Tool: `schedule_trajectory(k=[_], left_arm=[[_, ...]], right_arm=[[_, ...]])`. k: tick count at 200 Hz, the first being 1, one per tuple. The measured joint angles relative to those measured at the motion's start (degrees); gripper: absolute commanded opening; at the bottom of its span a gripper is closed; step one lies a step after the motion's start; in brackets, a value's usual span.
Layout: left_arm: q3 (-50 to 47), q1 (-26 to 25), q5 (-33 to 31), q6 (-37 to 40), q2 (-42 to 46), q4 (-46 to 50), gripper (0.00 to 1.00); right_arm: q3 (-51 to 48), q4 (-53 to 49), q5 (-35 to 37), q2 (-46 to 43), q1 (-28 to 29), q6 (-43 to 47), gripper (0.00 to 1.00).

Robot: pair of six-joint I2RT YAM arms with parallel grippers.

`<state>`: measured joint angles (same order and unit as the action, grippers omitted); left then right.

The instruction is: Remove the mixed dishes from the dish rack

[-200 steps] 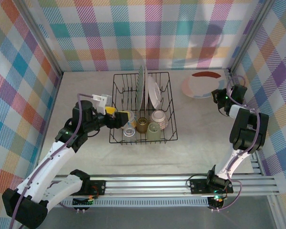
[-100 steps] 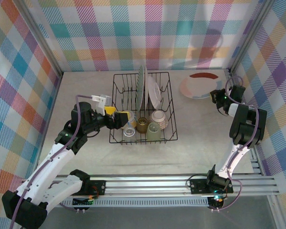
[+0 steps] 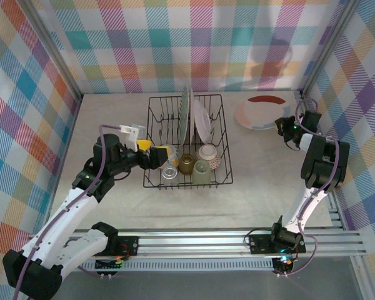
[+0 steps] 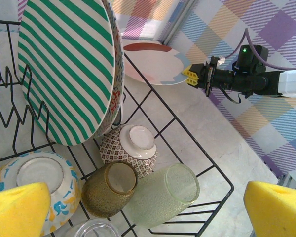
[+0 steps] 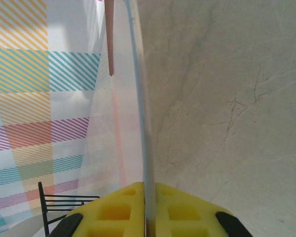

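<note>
Tabletop point(image 3: 112, 119) seen from above: dish rack point(image 3: 227, 140) at the middle, black wire, with a green-striped plate point(image 3: 185, 115) and a cream plate point(image 3: 202, 122) upright in the dividers, cups and bowls bunched along the near side. Left claw point(image 3: 155, 155) at the rack's near-left corner, spread wide, holding nothing. Right of the rack and well apart from it, a red-arc plate point(image 3: 257, 114) low on the tabletop, with the right claw point(image 3: 279, 127) at its near-right rim.

Left wrist view: yellow pads point(image 4: 19, 210) far apart at the bottom corners. Between them a pale-green cup point(image 4: 163, 195), an amber cup point(image 4: 108, 190) touching it, a clear cup point(image 4: 89, 229), a brown-patterned bowl point(image 4: 130, 145) upside down, and a blue-patterned bowl point(image 4: 39, 177) beside it. Striped plate looming above.

Right wrist view: pads pressed together on the thin rim of the red-arc plate, bare tabletop alongside. Flat contact with the tabletop: impossible to tell.

Likely step in hand: setting this plate down outside the rack. To do it well: lower to a full rest on the tabletop, part the pads only then, and draw back in line with the rim to avoid dragging it. For the left claw afterwards: pick one cup, come straight down around it, and keep the pads off the wires and the neighbouring bowl.
</note>
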<state>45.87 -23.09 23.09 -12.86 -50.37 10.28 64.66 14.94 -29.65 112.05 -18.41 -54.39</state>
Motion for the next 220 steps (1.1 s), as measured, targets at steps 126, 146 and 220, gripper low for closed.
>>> schedule_trajectory(k=[126, 146, 220], left_arm=[[-0.4, 0.0, 0.0, 0.0, 1.8, 0.0, 1.0], [-0.4, 0.0, 0.0, 0.0, 1.8, 0.0, 1.0], [-0.4, 0.0, -0.2, 0.0, 1.8, 0.0, 1.0]], right_arm=[[6.2, -19.6, 3.2, 0.0, 0.0, 5.5, 0.66], [6.9, -21.7, 3.7, 0.0, 0.0, 6.1, 0.77], [7.8, -27.9, 6.3, -1.7, 0.0, 5.6, 0.95]])
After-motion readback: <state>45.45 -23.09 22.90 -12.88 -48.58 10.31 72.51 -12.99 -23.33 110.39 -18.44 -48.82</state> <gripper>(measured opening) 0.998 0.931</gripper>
